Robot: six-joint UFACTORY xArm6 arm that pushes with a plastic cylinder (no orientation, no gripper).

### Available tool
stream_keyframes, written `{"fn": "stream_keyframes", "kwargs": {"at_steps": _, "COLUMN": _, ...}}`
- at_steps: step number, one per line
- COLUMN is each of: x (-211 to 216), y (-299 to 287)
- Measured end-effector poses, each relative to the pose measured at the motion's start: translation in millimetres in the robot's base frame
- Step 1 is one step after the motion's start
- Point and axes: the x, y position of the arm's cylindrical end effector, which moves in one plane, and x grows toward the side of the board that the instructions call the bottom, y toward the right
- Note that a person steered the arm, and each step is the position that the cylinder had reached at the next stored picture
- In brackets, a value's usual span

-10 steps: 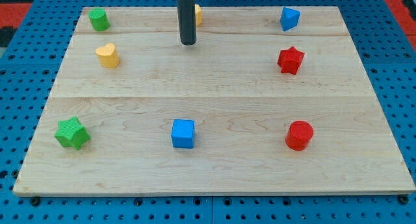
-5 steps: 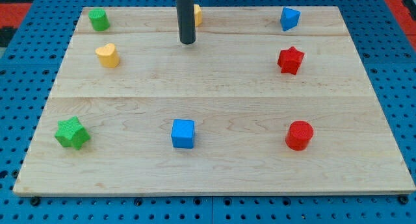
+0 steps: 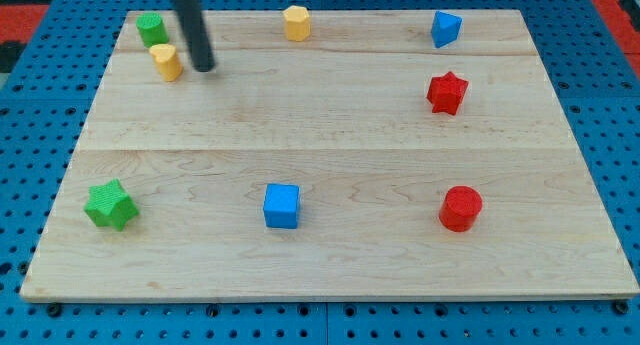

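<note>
our rod has swung from the upper middle of the board to its upper left within the last half second. my tip now stands just to the right of the yellow block, close beside it; contact cannot be confirmed from this view. that yellow block, earlier seen as a heart shape lower down, has shifted up and slightly right, and now sits just below and right of the green block at the top left corner, near it but apart.

the yellow block at top centre, which the rod partly hid before, is now fully exposed and appears unmoved.

the tool carries no jaws: it is a plain rod, holding nothing, so there is no opening width to report.

the other blocks lie where they were: the blue block at top right, the red star below it, the red cylinder at lower right, the blue cube at bottom centre, the green star at lower left. all rest on the wooden board, which lies on the blue perforated bench.
</note>
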Motion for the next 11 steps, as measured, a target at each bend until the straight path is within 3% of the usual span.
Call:
{"fn": "stream_keyframes", "kwargs": {"at_steps": 2, "x": 100.6, "y": 226.7}}
{"fn": "stream_keyframes", "kwargs": {"at_steps": 3, "x": 144.4, "y": 296.5}}
{"fn": "stream_keyframes", "kwargs": {"at_steps": 5, "x": 245.3, "y": 313.7}}
{"fn": "stream_keyframes", "kwargs": {"at_steps": 6, "x": 269.6, "y": 270.5}}
{"fn": "stream_keyframes", "kwargs": {"at_steps": 7, "x": 196.7, "y": 250.3}}
{"fn": "stream_keyframes", "kwargs": {"at_steps": 8, "x": 157.3, "y": 219.4}}
{"fn": "stream_keyframes", "kwargs": {"at_steps": 9, "x": 184.2, "y": 201.1}}
{"fn": "stream_keyframes", "kwargs": {"at_steps": 10, "x": 137.4, "y": 174.1}}
{"fn": "stream_keyframes", "kwargs": {"at_steps": 11, "x": 114.7, "y": 213.8}}
